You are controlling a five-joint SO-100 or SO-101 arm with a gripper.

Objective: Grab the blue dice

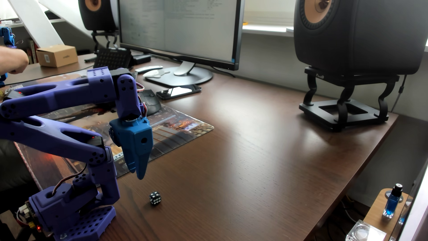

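The blue dice (155, 198), a very dark cube with white pips, rests on the brown wooden desk (243, 162) near its front, just right of the arm's base. My gripper (137, 173) is blue, on a purple arm, and points straight down. Its tips hang above the desk, a little up and left of the dice in this view, not touching it. The two fingers lie close together with nothing between them, so the gripper looks shut.
A printed desk mat (166, 132) lies behind the gripper, with a mouse (150, 102) and a phone (178, 91) beyond it. A monitor (180, 30) and a speaker on a stand (347, 109) fill the back. A small bottle of blue liquid (392, 204) stands at the lower right.
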